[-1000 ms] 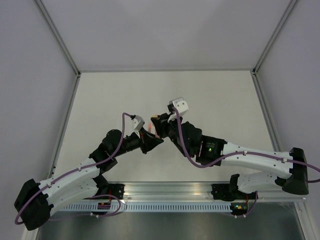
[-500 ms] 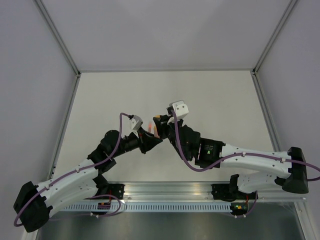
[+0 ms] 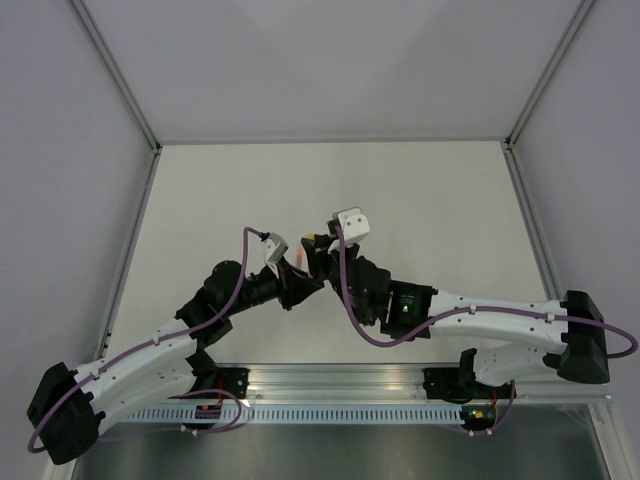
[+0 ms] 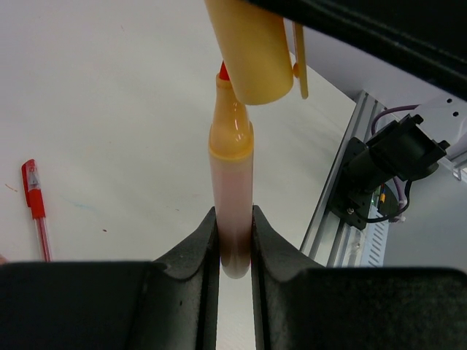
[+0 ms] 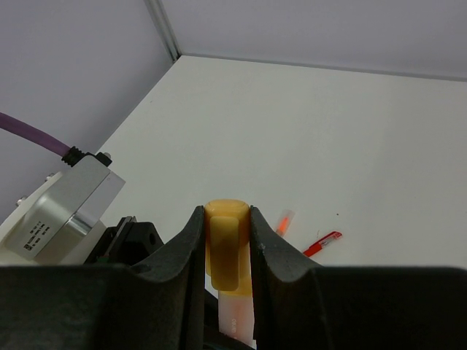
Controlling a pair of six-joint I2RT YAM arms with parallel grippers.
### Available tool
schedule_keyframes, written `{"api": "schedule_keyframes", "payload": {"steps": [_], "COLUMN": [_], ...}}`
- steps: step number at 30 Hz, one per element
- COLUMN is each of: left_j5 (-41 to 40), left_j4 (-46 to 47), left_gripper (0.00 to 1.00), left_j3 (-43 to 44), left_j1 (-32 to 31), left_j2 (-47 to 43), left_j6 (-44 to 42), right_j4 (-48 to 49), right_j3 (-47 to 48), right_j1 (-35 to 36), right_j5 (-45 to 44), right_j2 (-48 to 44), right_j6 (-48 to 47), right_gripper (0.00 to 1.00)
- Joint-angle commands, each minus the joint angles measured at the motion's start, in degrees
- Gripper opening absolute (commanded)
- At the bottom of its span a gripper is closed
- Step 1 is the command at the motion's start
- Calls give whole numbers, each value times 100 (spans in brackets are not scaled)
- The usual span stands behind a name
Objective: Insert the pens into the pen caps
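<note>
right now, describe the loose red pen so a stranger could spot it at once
Over the white table, find the thick orange marker gripped in the jaws. Left of it in the left wrist view lies the red pen: thin, red-capped, held by nothing.

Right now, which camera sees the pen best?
Left wrist: nearly the whole pen shows, its red tip at the cap's mouth. Right wrist shows only a pale bit of it under the cap. The top view shows just an orange speck.

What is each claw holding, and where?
Left claw pinches the orange pen at its rear end; right claw clamps the yellow cap near its closed end.
</note>
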State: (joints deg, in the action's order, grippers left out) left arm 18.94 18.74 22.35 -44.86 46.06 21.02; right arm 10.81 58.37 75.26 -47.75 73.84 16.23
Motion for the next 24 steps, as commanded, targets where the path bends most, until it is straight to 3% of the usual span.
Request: {"api": "schedule_keyframes", "payload": {"steps": [1,24], "left_j5": [49,40], "left_j4": [657,657], "left_gripper": [2,2], "left_j3": [147,156], "left_j1": [-23,-31], "left_j2": [-141,-45], "left_j6": [69,78], "right_j4": [-35,-149], "right_j3": [-107,491], "right_j1": [50,59], "right_j5": [-261,-508], "right_j2": [104,-107], "right_j6": [-49,-436], "right_gripper": [0,0]}}
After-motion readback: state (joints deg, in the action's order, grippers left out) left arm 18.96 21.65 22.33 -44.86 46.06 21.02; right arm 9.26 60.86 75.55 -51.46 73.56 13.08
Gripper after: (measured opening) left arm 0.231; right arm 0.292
